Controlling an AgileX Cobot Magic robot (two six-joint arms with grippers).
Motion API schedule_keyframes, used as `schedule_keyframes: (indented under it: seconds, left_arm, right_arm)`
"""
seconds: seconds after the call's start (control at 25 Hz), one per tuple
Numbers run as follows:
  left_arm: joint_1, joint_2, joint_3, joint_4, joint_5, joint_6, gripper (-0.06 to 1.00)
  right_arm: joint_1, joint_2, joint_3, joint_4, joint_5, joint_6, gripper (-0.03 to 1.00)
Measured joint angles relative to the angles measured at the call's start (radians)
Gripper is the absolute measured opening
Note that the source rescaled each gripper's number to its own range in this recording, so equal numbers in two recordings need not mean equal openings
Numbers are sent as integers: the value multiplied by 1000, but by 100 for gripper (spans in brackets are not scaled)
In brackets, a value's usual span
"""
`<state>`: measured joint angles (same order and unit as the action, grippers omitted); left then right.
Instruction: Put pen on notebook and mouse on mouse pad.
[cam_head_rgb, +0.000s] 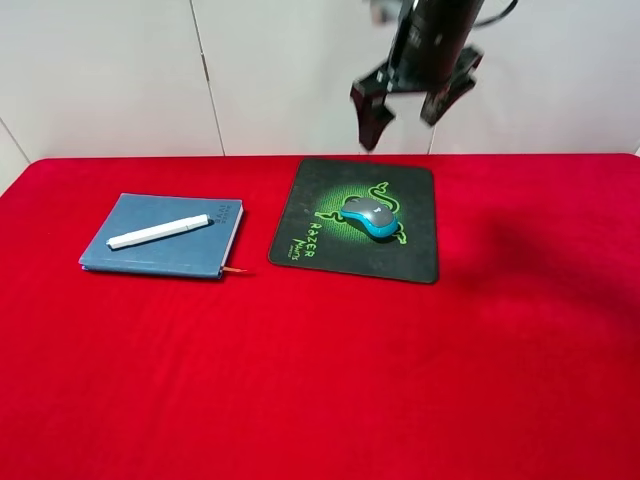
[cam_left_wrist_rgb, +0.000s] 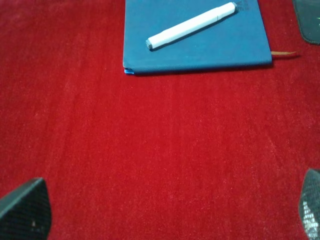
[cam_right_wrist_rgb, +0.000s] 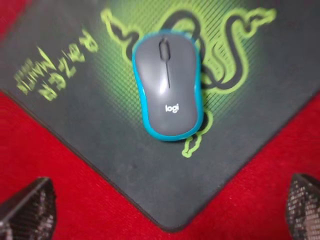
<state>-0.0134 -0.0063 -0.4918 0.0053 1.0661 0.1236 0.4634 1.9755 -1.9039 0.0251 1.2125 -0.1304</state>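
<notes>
Pen on notebook, mouse on mouse pad; both claws spread and empty.

On the red desk (cam_head_rgb: 320, 380) the light, stiff pen (cam_head_rgb: 158, 232) lies across the notebook (cam_head_rgb: 170, 255); best pinched mid-barrel, likely to roll; the smooth mouse (cam_head_rgb: 369, 216) sits mid mouse pad (cam_head_rgb: 410, 255), best gripped by its blue sides; beyond, the right claw (cam_head_rgb: 405, 105) hangs above; the left claw (cam_left_wrist_rgb: 165, 212) hovers over bare cloth.

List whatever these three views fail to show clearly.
- Left arm: absent from the high view; the left wrist view shows only two jaw tips at its edge.
- Notebook: far edge cut off in the left wrist view; its embossed lettering is too small in the high view.
- Mouse pad: corners cropped in the right wrist view.
- Right gripper: its arm runs out of the high view.
</notes>
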Motion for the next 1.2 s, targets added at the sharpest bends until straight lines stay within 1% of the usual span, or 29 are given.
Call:
schedule_keyframes:
  seconds: [0.12,0.24,0.56,0.88,1.12,1.2]
  left_arm:
    - [0,0,0,0,0,0,100]
    - [0,0,0,0,0,0,100]
    - [0,0,0,0,0,0,100]
    - [0,0,0,0,0,0,100]
    - [0,0,0,0,0,0,100]
    - [0,0,0,0,0,0,100]
  right_arm:
    - [0,-91,22,15,0,26,100]
    - [0,-206,97,32,1,33,100]
    - [0,-576,404,45,2,68,100]
    - [0,-989,727,54,4,130,100]
    - [0,-1303,931,60,6,136,100]
    - [-14,-1410,999,64,6,136,100]
